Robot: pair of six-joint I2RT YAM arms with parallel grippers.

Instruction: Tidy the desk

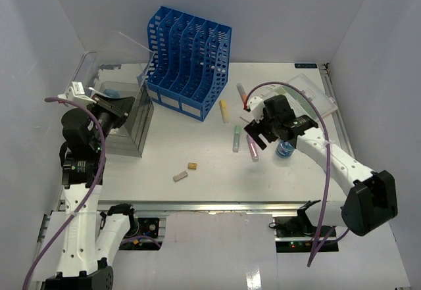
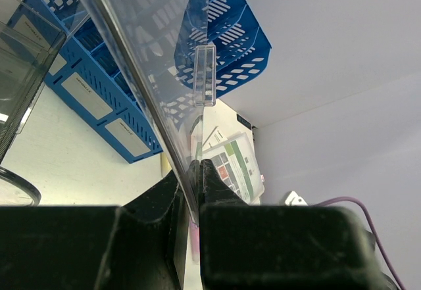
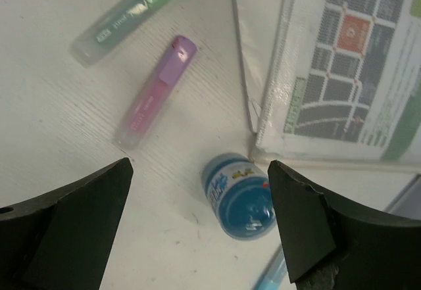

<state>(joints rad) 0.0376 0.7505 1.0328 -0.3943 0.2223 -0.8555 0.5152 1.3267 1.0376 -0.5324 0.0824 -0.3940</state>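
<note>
Blue slotted file rack (image 1: 189,66); clear plastic lid (image 2: 151,73); green plastic marker (image 3: 131,14); pink marker, purple cap (image 3: 154,93); blue round jar (image 3: 240,198); white desk (image 1: 217,171).

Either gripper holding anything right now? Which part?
Left gripper pinches the clear lid at its thin edge, jaws shut on the panel. Right gripper is open above the blue jar, holding nothing.

The top camera looks down from above and behind the 2 arm bases over the whole desk (image 1: 250,179), with the blue file rack (image 1: 187,56) at the far side. The left wrist camera sits high, left of the rack, facing it past a clear plastic panel (image 2: 151,60). The right wrist camera looks steeply down from close, right of the rack, at a blue jar (image 3: 240,198) and a pink marker (image 3: 154,93), both shared with the top view.
</note>
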